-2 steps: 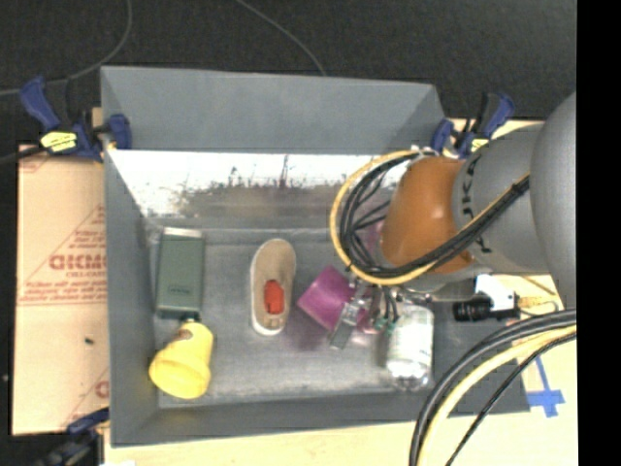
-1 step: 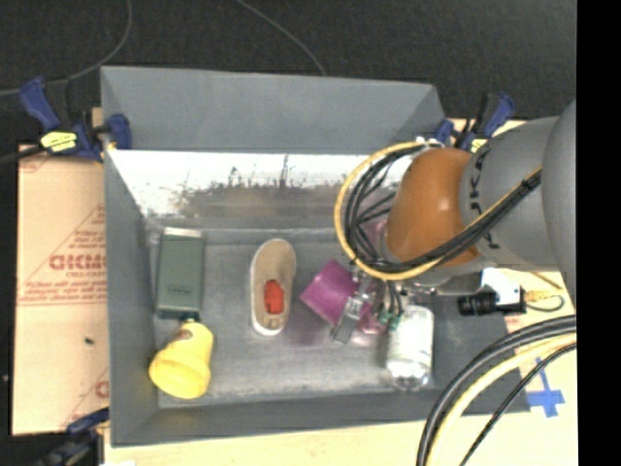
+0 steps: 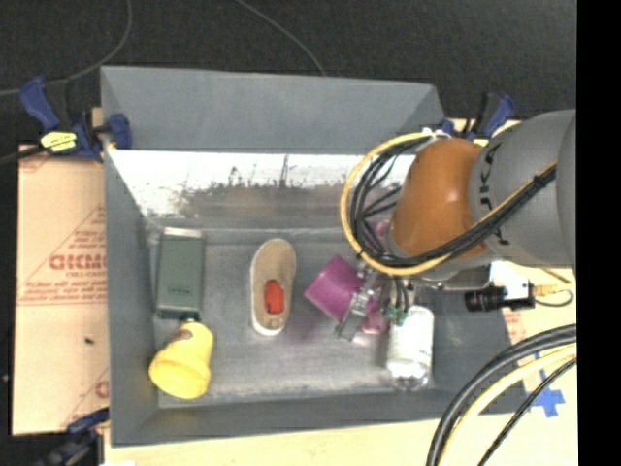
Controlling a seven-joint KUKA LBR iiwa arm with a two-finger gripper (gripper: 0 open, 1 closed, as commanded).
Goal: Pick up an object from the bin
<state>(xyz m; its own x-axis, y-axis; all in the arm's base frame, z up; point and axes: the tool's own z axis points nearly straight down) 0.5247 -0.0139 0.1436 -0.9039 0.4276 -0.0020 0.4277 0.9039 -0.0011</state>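
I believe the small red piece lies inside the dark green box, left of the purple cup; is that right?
Not quite. The camera view shows the small red piece lying inside the cream oval dish, not the dark green box, which lies further left. It is indeed left of the purple cup.

Black brand lettering (image 3: 488, 175) runs along the grey housing of the arm (image 3: 534, 187). Cables and the orange cover hide part of it; the exposed characters are consistent with "KUKA". The label on the white bottle (image 3: 409, 346) is illegible. No marking can be read on the dark green box (image 3: 179, 275).
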